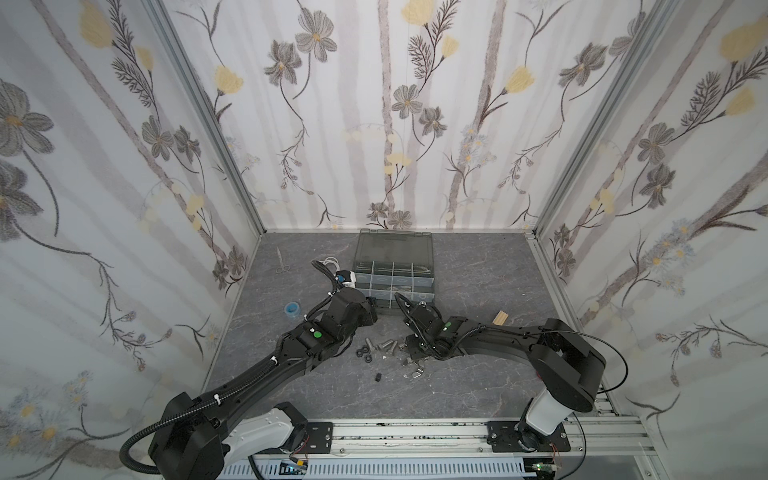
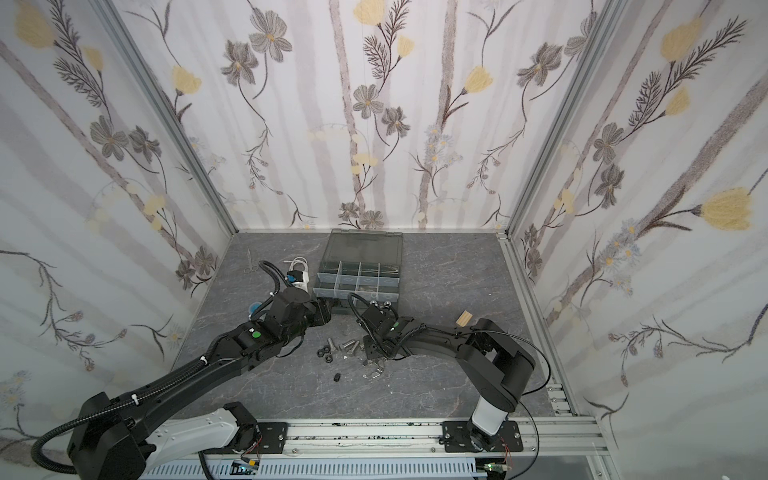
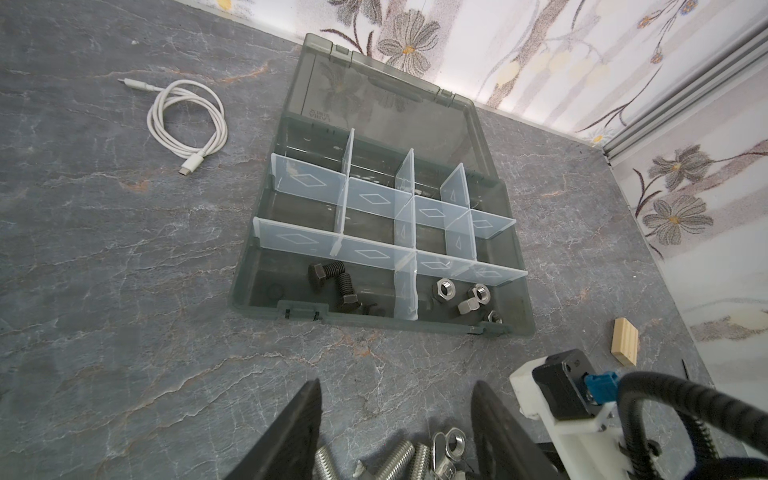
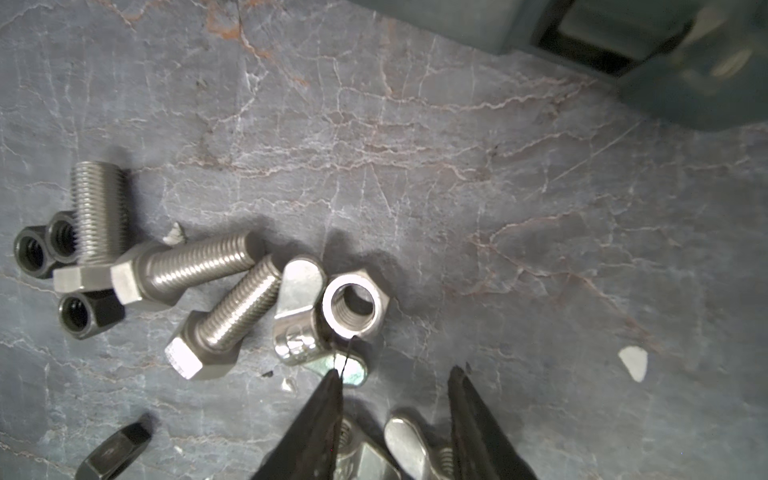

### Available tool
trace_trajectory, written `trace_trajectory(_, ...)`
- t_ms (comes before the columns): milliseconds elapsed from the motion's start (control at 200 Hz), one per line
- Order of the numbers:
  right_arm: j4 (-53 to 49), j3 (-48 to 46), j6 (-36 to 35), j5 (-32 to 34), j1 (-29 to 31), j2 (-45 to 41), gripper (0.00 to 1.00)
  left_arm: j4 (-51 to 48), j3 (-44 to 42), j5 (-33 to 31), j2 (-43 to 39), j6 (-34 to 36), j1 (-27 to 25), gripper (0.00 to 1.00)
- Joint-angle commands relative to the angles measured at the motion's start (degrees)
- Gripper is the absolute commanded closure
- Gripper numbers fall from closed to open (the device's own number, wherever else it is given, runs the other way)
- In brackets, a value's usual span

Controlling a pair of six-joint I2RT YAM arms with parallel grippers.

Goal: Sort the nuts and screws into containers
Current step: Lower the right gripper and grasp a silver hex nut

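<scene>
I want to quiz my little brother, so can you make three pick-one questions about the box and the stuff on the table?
1. Where is the white cable compared with the case?
A. inside it
B. on the table beside it
C. under it

2. What colour are the hex nuts in the compartment beside the black bolts?
A. black
B. blue
C. silver

3. How is the lid of the case?
A. open
B. shut
C. missing

Answers:
1 B: the cable lies coiled on the table, apart from the case.
2 C: those nuts shine silver.
3 A: the lid is swung back, so the compartments show.
</scene>
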Motion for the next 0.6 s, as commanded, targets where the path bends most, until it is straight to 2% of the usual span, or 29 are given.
trace_trajectory(0, 0.5, -0.3, 0.4, 1.4, 0.2, 0.6, 0.57, 2.3, -1.0, -1.2, -0.8, -1.2, 0.3, 0.40)
trace_trajectory(595, 0.7, 5.8, -0.6, 1.7, -0.4, 7.5, 0.61, 4.2, -1.2, 0.2, 1.4, -1.0, 1.9, 0.40)
